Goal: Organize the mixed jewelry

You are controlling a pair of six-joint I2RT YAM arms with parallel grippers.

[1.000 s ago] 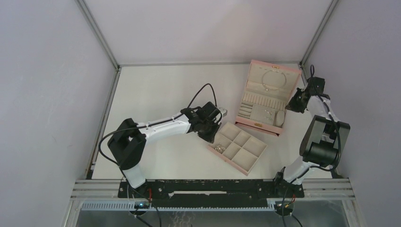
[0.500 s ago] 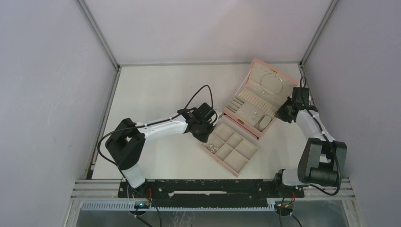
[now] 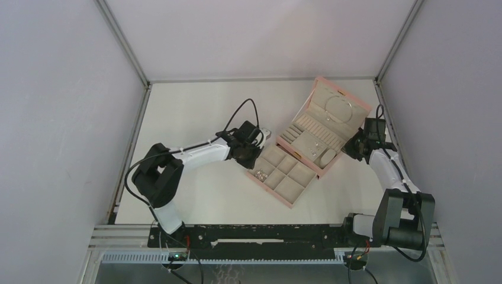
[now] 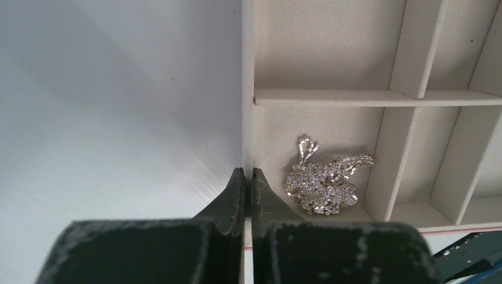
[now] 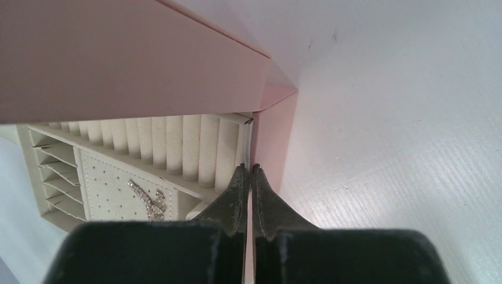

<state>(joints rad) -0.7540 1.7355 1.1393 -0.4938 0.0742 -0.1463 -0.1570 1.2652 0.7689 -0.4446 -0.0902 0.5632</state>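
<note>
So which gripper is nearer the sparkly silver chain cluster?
Left. The left gripper pinches the pink compartment tray's wall beside the cluster; the right gripper pinches the pink jewelry box beyond.

Overhead, the chain cluster [image 3: 258, 175] looks too small to identify.

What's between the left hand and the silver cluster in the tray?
Left wrist view: only bare tray floor between left hand and silver cluster.

My white table [image 3: 195, 112] from above.
I see a pink compartment tray [image 3: 289, 187] and an open pink box [image 3: 324, 94] side by side.
</note>
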